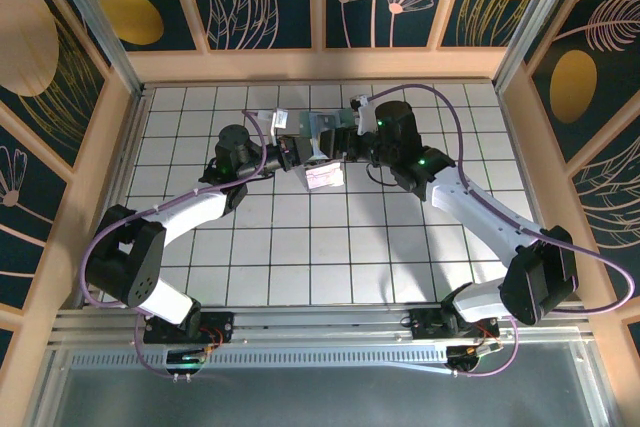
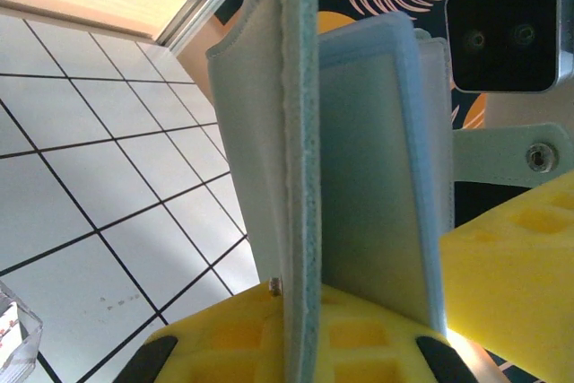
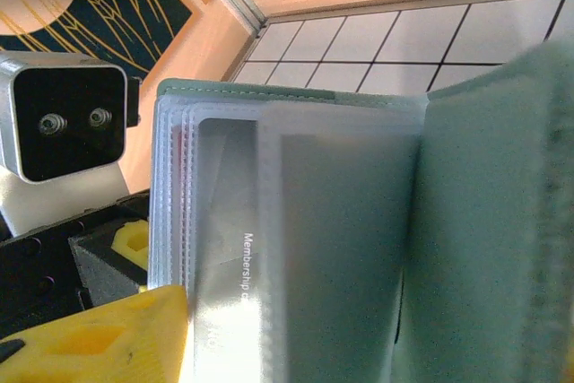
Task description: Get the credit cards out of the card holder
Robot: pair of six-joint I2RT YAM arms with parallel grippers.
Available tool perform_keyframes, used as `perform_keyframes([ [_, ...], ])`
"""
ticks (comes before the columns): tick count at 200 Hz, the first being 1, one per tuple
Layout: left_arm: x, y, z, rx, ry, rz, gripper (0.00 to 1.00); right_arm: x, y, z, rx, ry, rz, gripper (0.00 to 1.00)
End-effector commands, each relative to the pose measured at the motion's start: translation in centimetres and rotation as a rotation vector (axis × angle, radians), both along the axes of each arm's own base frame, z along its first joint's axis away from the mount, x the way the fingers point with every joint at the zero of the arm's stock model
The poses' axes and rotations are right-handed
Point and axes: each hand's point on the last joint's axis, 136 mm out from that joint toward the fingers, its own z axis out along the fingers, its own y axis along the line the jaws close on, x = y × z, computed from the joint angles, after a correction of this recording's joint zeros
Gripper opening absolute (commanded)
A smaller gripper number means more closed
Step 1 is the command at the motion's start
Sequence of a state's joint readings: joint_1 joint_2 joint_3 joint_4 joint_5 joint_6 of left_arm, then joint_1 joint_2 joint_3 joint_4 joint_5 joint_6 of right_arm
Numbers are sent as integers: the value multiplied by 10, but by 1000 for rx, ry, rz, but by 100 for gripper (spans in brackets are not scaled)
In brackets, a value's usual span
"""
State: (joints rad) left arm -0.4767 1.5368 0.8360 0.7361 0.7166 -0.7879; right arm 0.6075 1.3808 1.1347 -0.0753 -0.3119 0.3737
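Observation:
The card holder (image 1: 326, 131) is a pale grey-green bifold held up off the table at the back middle, between both arms. My left gripper (image 2: 300, 334) is shut on one cover edge, and the holder (image 2: 300, 132) stands upright from its yellow pads. In the right wrist view the holder (image 3: 484, 221) lies open, showing clear sleeves and a silvery card (image 3: 224, 257) printed "Membership" inside one. My right gripper (image 1: 347, 137) straddles the sleeves. One yellow finger (image 3: 99, 338) sits against the sleeve stack and the other is hidden. White-pinkish cards lie in a clear plastic box on the tiles just below.
Wooden walls (image 1: 320, 62) ring the white tiled table (image 1: 330, 247), whose near half lies between the two arm bases.

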Motion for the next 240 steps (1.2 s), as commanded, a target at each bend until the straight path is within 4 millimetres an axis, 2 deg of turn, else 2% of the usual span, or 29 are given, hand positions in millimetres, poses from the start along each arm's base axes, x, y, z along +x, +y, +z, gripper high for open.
perform_keyframes([
  [1,-12,-3,30,-56,-99,-46,0,0,-4,13,22,-34,-3,57],
  [42,-11,-4,31,-66,-94,-55,0,-4,-4,19,63,-37,26,52],
  [103,-12,-6,32,-77,-90,-71,0,-3,-7,19,67,-38,19,25],
  [126,-13,-6,32,-76,-92,-71,0,-2,-9,20,70,-37,11,19],
  [157,-14,-5,32,-75,-97,-73,0,-4,-7,22,82,-44,24,20],
  [170,-14,-6,34,-77,-100,-77,0,-5,-6,23,89,-46,34,27],
  [185,-14,-5,34,-77,-103,-75,0,-6,-5,24,95,-49,41,30],
  [240,-17,-5,40,-98,-115,-84,0,-15,-8,32,140,-76,67,32],
])
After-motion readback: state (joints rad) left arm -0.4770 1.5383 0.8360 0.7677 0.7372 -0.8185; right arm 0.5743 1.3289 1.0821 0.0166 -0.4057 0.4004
